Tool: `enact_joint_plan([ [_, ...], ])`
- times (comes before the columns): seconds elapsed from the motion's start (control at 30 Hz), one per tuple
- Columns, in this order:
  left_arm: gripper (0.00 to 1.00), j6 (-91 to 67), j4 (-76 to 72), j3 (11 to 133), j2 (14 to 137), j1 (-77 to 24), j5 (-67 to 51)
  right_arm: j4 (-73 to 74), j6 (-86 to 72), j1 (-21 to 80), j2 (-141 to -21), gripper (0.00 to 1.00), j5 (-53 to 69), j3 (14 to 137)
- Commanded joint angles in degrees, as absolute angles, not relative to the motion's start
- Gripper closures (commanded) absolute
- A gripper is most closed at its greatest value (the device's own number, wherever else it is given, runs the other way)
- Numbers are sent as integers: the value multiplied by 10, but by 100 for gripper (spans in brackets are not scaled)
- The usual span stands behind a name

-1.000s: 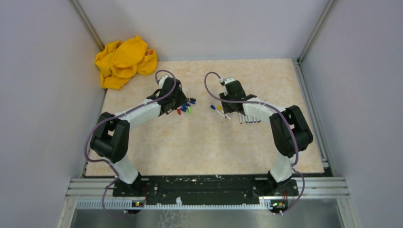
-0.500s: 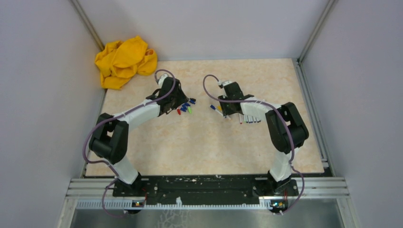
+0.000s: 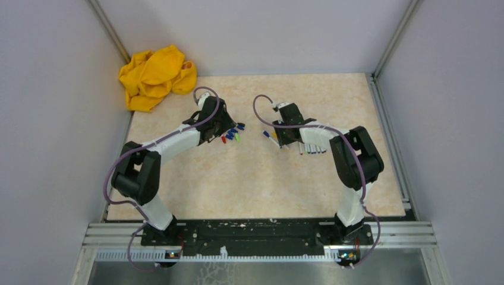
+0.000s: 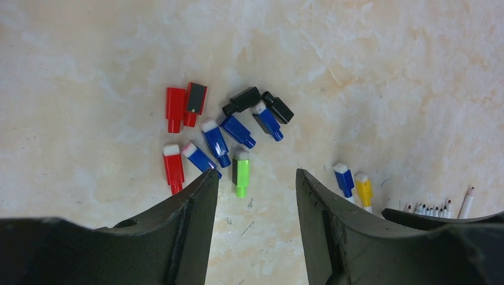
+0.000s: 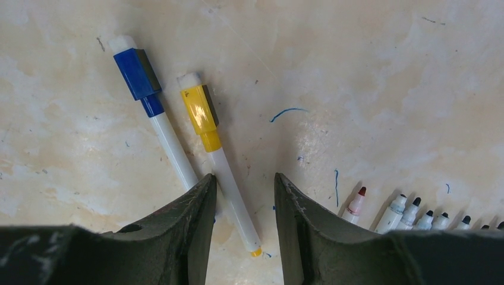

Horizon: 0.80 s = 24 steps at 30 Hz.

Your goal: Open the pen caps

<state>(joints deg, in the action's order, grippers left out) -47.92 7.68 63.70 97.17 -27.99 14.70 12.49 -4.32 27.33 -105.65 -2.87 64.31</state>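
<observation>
1. At the far left corner of the table lies a crumpled yellow cloth.
2. Near and right of the cloth, the left hand hangs released, gripping nothing.
3. Farther right of the cloth, the right hand is also released, its fingers astride the yellow-capped pen.
4. A blue-capped pen lies on that pen's cloth-ward side, and the uncapped pens on its other side.
5. Loose pen caps in red, blue, black and green lie scattered between the cloth and the capped pens.
</observation>
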Motion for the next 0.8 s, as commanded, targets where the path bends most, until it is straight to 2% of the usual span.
enact_joint_plan([
  [0.0,42,-477,65,639,959,-280,143,120,-36,278,-1065,61,-23,658],
  [0.27,42,-481,64,646,966,-279,122,130,-48,279,-1070,67,-24,634],
  [0.6,42,-487,54,645,971,-280,91,127,-63,287,-1061,98,-42,622],
  [0.77,42,-484,21,650,983,-280,37,116,-63,287,-1017,100,-32,625],
])
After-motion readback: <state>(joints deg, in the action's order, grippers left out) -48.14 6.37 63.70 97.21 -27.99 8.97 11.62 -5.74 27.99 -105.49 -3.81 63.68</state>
